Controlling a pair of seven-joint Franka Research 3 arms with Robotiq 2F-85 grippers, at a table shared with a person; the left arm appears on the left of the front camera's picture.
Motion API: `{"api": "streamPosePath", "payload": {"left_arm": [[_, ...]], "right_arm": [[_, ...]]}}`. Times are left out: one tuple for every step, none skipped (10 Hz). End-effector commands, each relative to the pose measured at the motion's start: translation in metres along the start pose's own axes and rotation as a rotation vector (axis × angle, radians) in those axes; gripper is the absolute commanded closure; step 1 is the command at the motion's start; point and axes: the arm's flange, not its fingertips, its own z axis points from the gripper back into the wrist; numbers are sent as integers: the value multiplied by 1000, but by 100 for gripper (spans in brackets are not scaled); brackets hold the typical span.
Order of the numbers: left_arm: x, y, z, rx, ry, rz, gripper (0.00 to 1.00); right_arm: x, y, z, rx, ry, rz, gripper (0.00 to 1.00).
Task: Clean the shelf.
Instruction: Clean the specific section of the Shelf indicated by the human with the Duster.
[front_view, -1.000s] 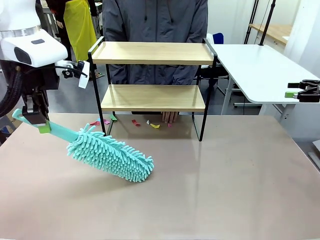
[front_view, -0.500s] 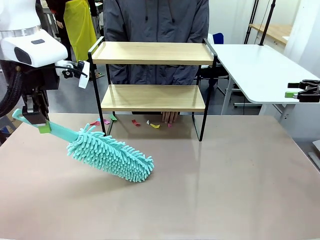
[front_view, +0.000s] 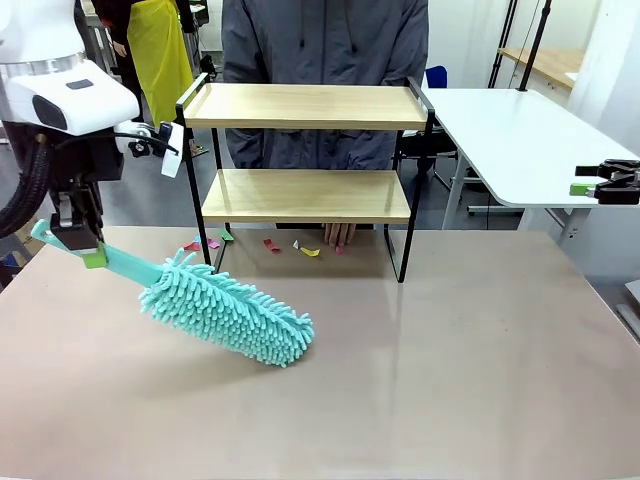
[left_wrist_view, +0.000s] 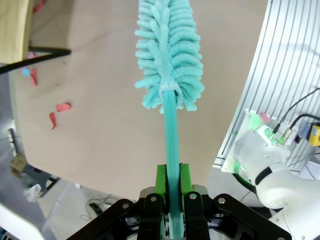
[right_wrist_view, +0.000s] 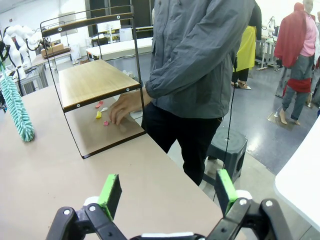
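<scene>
The shelf (front_view: 305, 106) is standing at the far middle of the bench (front_view: 470, 380), right in front of a person (front_view: 325, 40), and both of its wooden boards are lying bare. Small coloured paper scraps (front_view: 270, 243) are lying on the bench beneath the lower board, inside the black frame, and the person's hand (front_view: 341, 233) is resting on the bench among them at the back. The left fingers (front_view: 95, 259) are pinching the flat handle of a turquoise duster (front_view: 228, 315) near its end; in the left wrist view the green pads (left_wrist_view: 161, 177) are pressing both sides of the handle. The duster is slanting down toward the middle of the bench, with its fluffy head lying on the surface in front of the shelf's left legs and not touching the frame. The right fingers (right_wrist_view: 111, 192) are standing wide apart with nothing between them, hovering off the bench's right edge, well apart from the shelf. Compared with a second ago, the left arm and the duster are sitting slightly farther to the right, the person is leaning a little to the right too, and the right fingers, scraps and shelf are staying where they were.
</scene>
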Motion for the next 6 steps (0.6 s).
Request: {"api": "streamPosePath", "payload": {"left_arm": [[5,4,-2,-20,-41,-33,87],[4,2,-1,-22,-49,-36,87],[4,3,2,-19,-54,-44,87],[8,0,5,-33,-89,-35,87],[17,-4,6,-40,-132,-4,87],[30,-8,6,-38,-162,24,87]], "right_arm": [[2,0,0,1,1,14,0],[2,0,0,1,1,14,0],[2,0,0,1,1,14,0],[2,0,0,1,1,14,0],[2,0,0,1,1,14,0],[2,0,0,1,1,14,0]]}}
